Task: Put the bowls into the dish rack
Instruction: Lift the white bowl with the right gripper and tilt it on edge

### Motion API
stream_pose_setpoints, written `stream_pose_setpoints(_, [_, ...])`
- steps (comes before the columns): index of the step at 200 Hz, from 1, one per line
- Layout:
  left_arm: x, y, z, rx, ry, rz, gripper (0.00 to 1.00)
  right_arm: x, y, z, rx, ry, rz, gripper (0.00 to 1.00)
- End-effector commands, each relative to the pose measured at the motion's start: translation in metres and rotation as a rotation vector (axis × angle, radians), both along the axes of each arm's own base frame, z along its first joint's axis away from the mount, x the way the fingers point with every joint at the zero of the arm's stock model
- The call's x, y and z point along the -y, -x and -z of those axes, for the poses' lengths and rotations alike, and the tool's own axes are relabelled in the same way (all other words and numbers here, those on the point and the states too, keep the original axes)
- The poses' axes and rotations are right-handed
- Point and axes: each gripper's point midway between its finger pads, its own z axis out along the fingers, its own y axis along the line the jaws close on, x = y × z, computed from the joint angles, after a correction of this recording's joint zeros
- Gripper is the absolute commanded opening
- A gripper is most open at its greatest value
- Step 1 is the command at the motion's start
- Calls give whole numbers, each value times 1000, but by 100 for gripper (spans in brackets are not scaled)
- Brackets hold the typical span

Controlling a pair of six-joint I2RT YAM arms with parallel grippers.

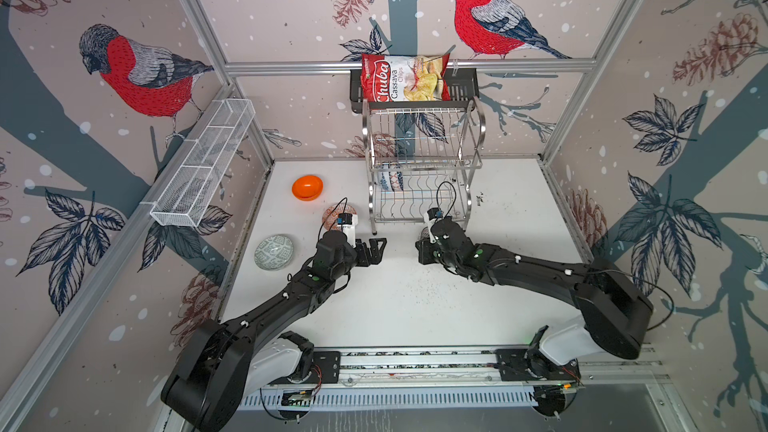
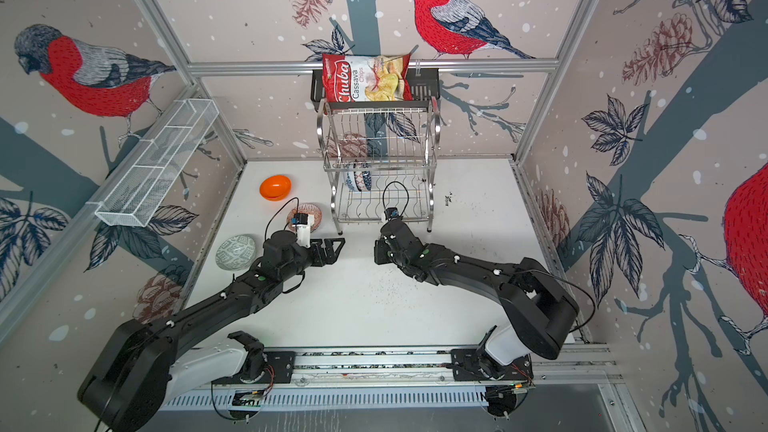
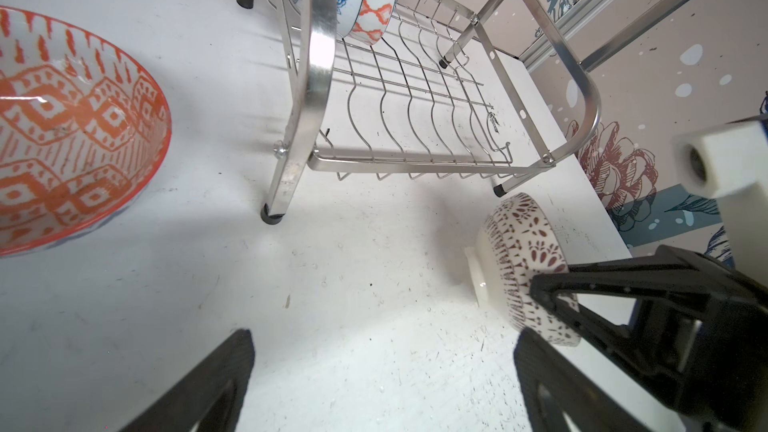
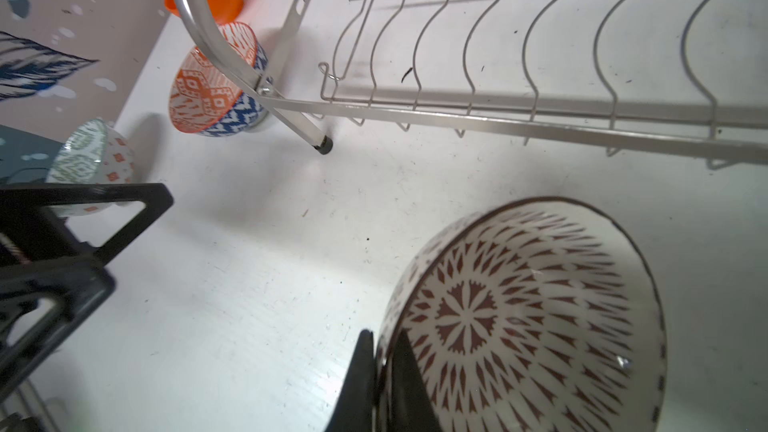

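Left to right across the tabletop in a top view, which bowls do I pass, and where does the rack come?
grey-green patterned bowl → orange bowl → red-white patterned bowl → dish rack

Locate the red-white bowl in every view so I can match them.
Top view: red-white bowl just left of the rack.
Top view: same spot.
Left wrist: large, cut by the picture edge, beside the rack leg.
Right wrist: behind the rack's curved end frame, blue outside showing.
Shared landmark: the black-footed rack leg nearest the bowl.
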Motion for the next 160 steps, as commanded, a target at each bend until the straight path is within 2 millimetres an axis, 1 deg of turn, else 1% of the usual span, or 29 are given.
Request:
stream_pose_setpoints(1, [4,-3,-15,55,26,15,98,-15,3,-46,77,-201,-81,0])
stream_pose_setpoints(23, [6,-5,-24,99,63,15,98,-6,-2,-74,136,-289,-81,0])
stream_pose_setpoints(44, [12,-10,-35,103,108,22,98,9,-10,-98,185,-369,-64,0])
stream_pose_setpoints(51, [15,-12,-40,106,117,28,98,14,-14,-101,192,-391,-54,0])
stream_pose_setpoints(52, [15,-12,-40,105,117,27,98,16,-13,-107,204,-403,-54,0])
stream_pose_setpoints(56, [16,-14,-43,106,122,26,98,20,-14,-115,223,-428,-50,0])
stream_pose_setpoints(80, [19,-23,-62,131,131,17,98,37,-20,-136,311,-500,-23,0])
stream_pose_setpoints(106, [25,-28,-73,164,135,19,98,47,-26,-144,376,-546,-11,0])
stream_pose_setpoints(127, [28,-29,-69,182,137,29,98,52,-29,-150,403,-612,-17,0])
stream_pose_setpoints(145, [36,-28,-63,197,127,69,98,52,-32,-151,415,-649,-13,0])
stream_pose_setpoints(151, [38,-29,-60,194,115,77,98,52,-32,-156,428,-665,-18,0])
stream_pose_setpoints(154, [38,-30,-59,194,109,75,98,50,-35,-149,412,-657,-18,0])
stream_pose_setpoints(160, [39,-30,-57,193,100,76,98,48,-38,-146,403,-657,-18,0])
